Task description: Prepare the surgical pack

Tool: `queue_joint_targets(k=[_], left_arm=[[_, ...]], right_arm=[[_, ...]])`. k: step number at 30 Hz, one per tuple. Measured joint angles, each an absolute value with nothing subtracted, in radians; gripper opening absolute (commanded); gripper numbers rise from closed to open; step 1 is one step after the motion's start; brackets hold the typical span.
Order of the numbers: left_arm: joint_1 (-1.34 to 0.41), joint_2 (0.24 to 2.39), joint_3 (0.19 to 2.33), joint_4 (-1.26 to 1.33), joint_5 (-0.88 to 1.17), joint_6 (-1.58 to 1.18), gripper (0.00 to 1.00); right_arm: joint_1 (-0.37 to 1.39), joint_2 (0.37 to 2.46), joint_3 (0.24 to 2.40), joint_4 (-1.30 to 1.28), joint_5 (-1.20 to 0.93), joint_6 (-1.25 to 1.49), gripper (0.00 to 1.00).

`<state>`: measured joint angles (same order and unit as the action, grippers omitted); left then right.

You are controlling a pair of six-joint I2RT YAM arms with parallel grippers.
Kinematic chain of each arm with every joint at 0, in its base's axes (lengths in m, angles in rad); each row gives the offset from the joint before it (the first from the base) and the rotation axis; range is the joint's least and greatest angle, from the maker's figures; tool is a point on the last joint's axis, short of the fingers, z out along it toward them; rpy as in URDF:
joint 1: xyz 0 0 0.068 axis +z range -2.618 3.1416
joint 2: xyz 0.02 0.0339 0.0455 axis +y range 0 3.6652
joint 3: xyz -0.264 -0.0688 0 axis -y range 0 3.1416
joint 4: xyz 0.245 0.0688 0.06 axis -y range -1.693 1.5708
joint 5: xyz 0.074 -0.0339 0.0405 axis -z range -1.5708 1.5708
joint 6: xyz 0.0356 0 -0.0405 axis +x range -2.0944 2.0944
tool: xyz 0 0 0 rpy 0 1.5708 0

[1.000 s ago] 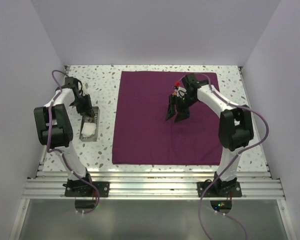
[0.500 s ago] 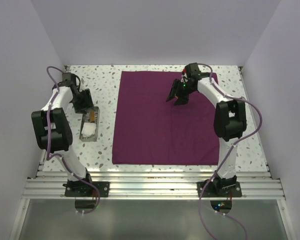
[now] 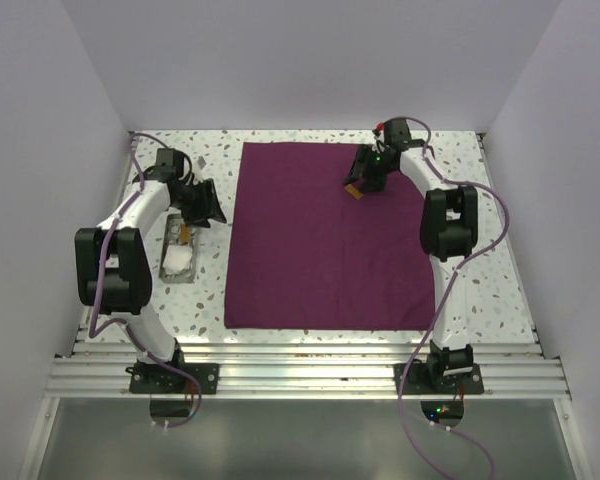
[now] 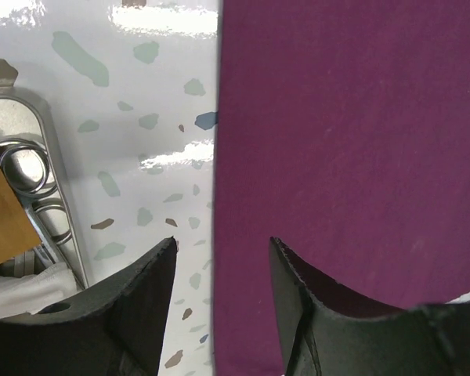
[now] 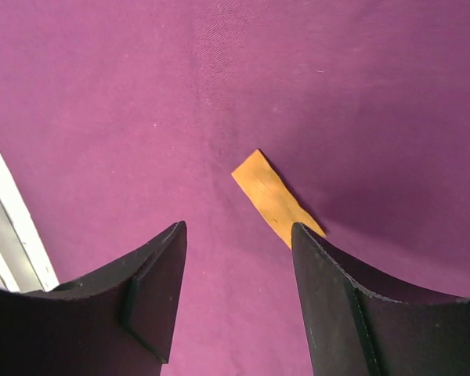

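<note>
**Q:** Top external view: where does the pack lie?

**A:** The large square maroon-purple cloth (image 3: pixel 330 250) lies flat on the speckled white table (image 3: pixel 500 290). The small rectangular metal tray (image 3: pixel 166 272) sits at 9 o'clock of the cloth, apart from its edge. White gauze (image 3: pixel 178 258) fills the tray's near half.

**Q:** And the 2 grippers?

**A:** The left gripper (image 3: pixel 208 205) hangs between tray and cloth, at 10 o'clock of the cloth's middle. The right gripper (image 3: pixel 365 180) is over the far part of the cloth, near 12 to 1 o'clock. Just beside it, 1 small orange strip (image 3: pixel 352 190) lies on the cloth.

**Q:** Left wrist view: how do the jaws stand?

**A:** The 2 dark fingers (image 4: pixel 141 298) stand apart with nothing between them. The gap lies over the cloth's edge, with bare table toward 9 o'clock and cloth toward 3 o'clock. The tray is at the 9 o'clock border. It holds the ring handles of the steel scissors (image 4: pixel 23 168), a second orange strip (image 4: pixel 4 215) and the gauze at 8 o'clock.

**Q:** Right wrist view?

**A:** Here too the 2 fingers (image 5: pixel 153 290) are apart and clamp nothing. The small orange strip lies flat on the cloth at 1 o'clock of the gap, its near end hidden behind the right-hand finger. Whether that finger touches the strip cannot be told. Cloth fills nearly all the rest of the view.
</note>
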<state>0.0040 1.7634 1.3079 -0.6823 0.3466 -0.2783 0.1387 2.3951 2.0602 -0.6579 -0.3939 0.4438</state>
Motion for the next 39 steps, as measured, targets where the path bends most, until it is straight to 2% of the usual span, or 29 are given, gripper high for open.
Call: queue_joint_targets(k=[39], left_arm=[[0.005,1.763,1.279,-0.649,0.448,-0.278,0.53]], right_arm=[[0.150,2.426,2.066,-0.659,-0.368,0.241,0.61]])
